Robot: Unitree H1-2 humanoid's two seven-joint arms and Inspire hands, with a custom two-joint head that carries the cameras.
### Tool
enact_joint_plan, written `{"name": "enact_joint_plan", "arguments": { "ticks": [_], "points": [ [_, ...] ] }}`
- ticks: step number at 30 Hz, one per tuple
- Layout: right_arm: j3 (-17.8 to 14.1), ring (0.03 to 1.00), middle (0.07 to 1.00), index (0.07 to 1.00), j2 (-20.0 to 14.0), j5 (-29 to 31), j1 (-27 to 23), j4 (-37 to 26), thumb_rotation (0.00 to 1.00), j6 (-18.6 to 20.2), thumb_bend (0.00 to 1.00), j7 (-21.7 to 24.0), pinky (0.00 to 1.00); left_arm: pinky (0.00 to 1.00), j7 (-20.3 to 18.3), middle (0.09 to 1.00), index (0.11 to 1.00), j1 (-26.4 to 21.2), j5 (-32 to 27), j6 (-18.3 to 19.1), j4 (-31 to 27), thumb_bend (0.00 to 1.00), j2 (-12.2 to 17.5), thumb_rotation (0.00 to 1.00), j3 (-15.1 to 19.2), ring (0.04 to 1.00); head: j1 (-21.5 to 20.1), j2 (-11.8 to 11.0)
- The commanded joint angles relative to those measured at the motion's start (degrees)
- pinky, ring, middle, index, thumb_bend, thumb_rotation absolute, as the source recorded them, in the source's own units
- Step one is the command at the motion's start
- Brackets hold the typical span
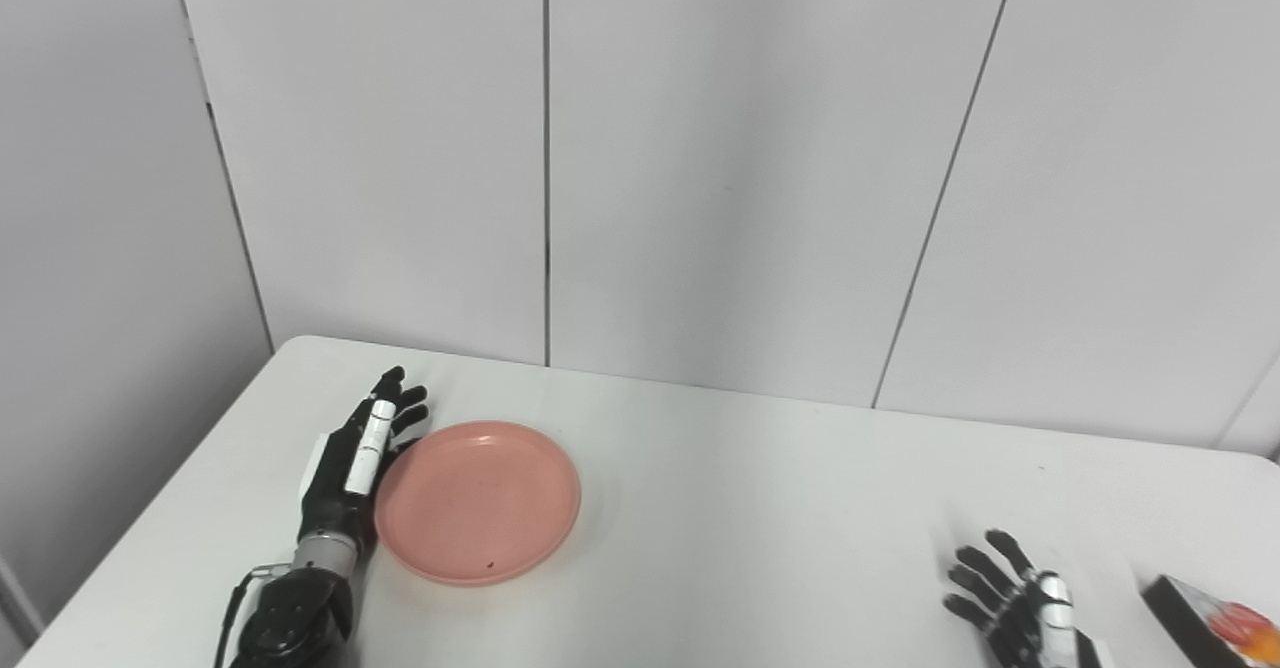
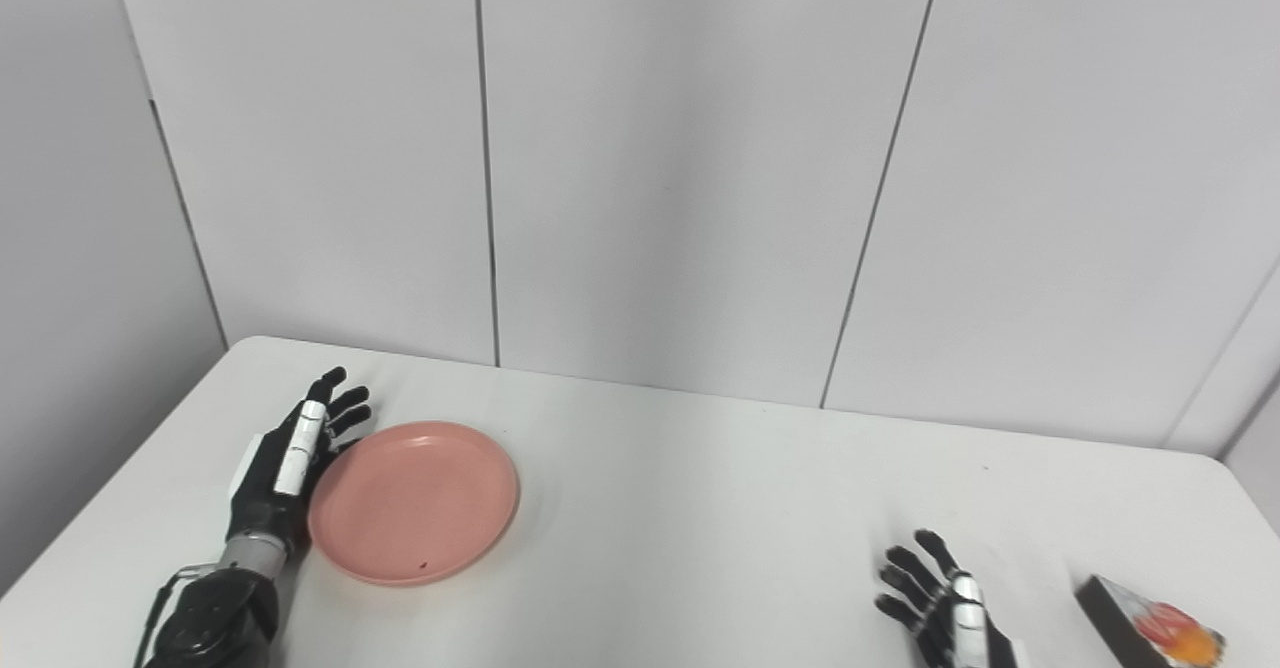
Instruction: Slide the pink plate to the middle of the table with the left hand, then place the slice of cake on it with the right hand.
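The pink plate (image 1: 478, 501) lies flat on the white table (image 1: 760, 508), left of the middle. My left hand (image 1: 358, 458) is open, fingers straight, set on edge against the plate's left rim. The slice of cake (image 2: 1150, 628), dark with white and orange topping, lies at the table's front right corner, partly cut off by the picture's edge. My right hand (image 2: 945, 608) is open and empty, fingers spread, resting on the table a little left of the cake.
Grey wall panels (image 1: 700, 148) stand close behind the table's far edge. The table's left edge runs just beyond my left hand, and its right edge lies just past the cake.
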Motion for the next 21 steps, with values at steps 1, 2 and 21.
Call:
{"name": "enact_joint_plan", "arguments": {
  "ticks": [1, 2, 21],
  "points": [
    [1.01, 0.807, 0.802, 0.873, 0.56, -0.52, 1.01, -0.04, 1.0, 1.01, 0.71, 0.5, 0.76, 0.68, -0.01, 0.837, 0.863, -1.83, 1.12, 0.93, -1.6, 0.81, -0.4, 0.89, -0.89, 0.838, -0.79, 0.36],
    [1.09, 0.808, 0.801, 0.874, 0.7, -0.65, 1.0, -0.15, 1.0, 1.15, 0.71, 0.32, 0.76, 0.68, 0.04, 0.836, 0.866, -1.84, 1.14, 1.32, -1.73, 0.82, -0.63, 0.89, -1.17, 0.838, -1.7, 0.63],
    [2.65, 0.782, 0.789, 0.855, 3.39, -2.59, 0.95, -2.79, 1.0, 4.7, 0.71, -3.16, 0.73, 0.72, 0.04, 0.846, 0.869, -3.63, 1.21, 5.71, -3.52, 0.82, -7.16, 0.87, -4.27, 0.856, -9.58, 2.65]
  ]
}}
